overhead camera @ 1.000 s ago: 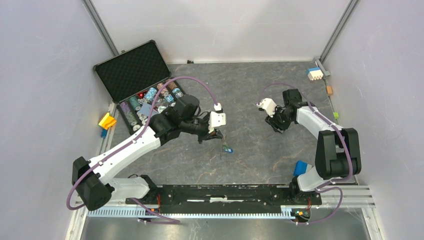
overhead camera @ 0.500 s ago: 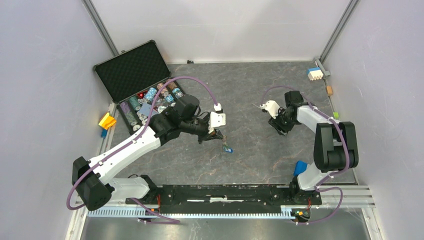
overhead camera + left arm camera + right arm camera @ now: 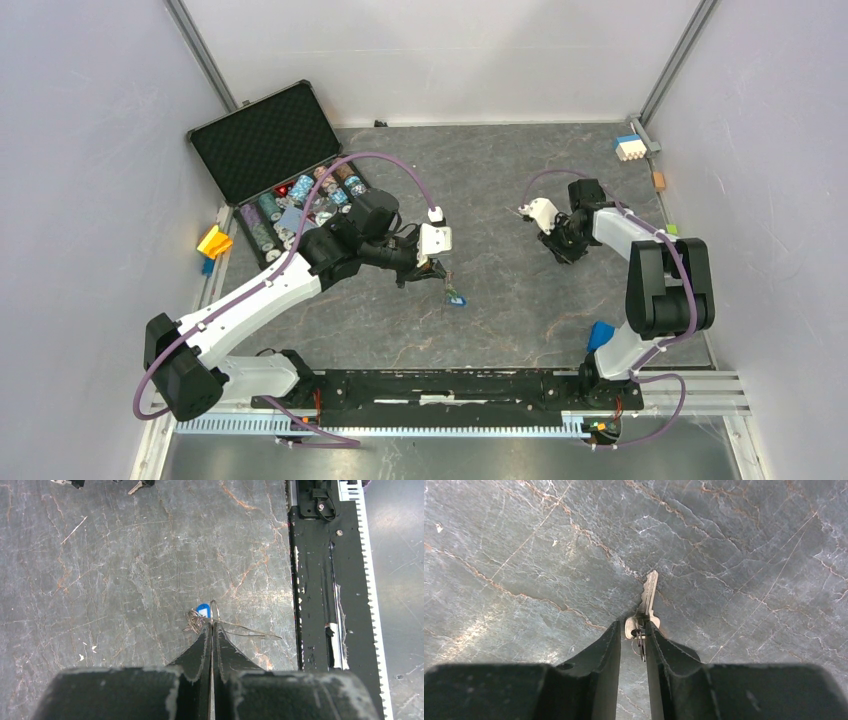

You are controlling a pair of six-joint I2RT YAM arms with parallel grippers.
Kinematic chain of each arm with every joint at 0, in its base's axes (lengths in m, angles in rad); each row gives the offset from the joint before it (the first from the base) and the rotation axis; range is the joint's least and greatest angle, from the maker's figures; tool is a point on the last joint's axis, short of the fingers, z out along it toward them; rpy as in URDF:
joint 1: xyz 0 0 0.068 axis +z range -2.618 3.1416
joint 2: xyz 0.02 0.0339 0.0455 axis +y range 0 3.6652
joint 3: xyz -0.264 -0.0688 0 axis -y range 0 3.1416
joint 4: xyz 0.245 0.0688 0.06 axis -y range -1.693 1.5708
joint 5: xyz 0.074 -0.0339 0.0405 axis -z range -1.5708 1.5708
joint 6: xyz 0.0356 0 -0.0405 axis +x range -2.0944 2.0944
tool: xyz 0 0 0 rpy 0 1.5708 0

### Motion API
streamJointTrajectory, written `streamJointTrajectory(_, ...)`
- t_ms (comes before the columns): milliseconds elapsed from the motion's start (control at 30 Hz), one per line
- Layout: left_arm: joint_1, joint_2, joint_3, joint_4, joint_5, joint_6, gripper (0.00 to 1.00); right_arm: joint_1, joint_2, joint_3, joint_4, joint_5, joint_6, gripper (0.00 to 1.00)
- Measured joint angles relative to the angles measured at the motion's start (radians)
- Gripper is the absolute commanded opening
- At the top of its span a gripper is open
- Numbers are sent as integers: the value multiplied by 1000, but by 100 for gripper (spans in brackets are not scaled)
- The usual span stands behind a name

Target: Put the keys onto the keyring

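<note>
Left gripper (image 3: 211,629) jaws press together, pinching the thin dark-grey wire keyring (image 3: 214,611); the blue-tagged key (image 3: 201,609) seems already threaded. Right gripper (image 3: 633,630) jaws stand narrow around a small silver key (image 3: 650,595) on the grey marbled table (image 3: 524,540); I cannot tell whether they grip it. That key remains to thread

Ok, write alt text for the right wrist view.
The right claw brackets the head of a small silver key lying on the grey marbled table, blade pointing away. Whether the claw actually grips it is unclear.
</note>
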Motion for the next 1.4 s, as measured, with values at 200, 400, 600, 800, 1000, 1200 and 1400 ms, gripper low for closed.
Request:
streamJointTrajectory(200, 0, 0, 0, 0, 0, 0, 2, -5, -3, 0, -7, 0, -8, 45)
streamJointTrajectory(400, 0, 0, 0, 0, 0, 0, 2, -22, -5, 1, -26, -3, -10, 41)
streamJointTrajectory(600, 0, 0, 0, 0, 0, 0, 2, -26, -6, 1, -43, -4, -16, 33)
streamJointTrajectory(800, 0, 0, 0, 0, 0, 0, 2, -26, -10, 13, -56, -11, -21, 39)
streamJointTrajectory(1000, 0, 0, 0, 0, 0, 0, 2, -58, -14, 23, -63, -21, -26, 39)
streamJointTrajectory(1200, 0, 0, 0, 0, 0, 0, 2, -71, -18, 30, -69, -22, -34, 35)
streamJointTrajectory(1400, 0, 0, 0, 0, 0, 0, 2, -72, -18, 31, -73, -27, -40, 29)
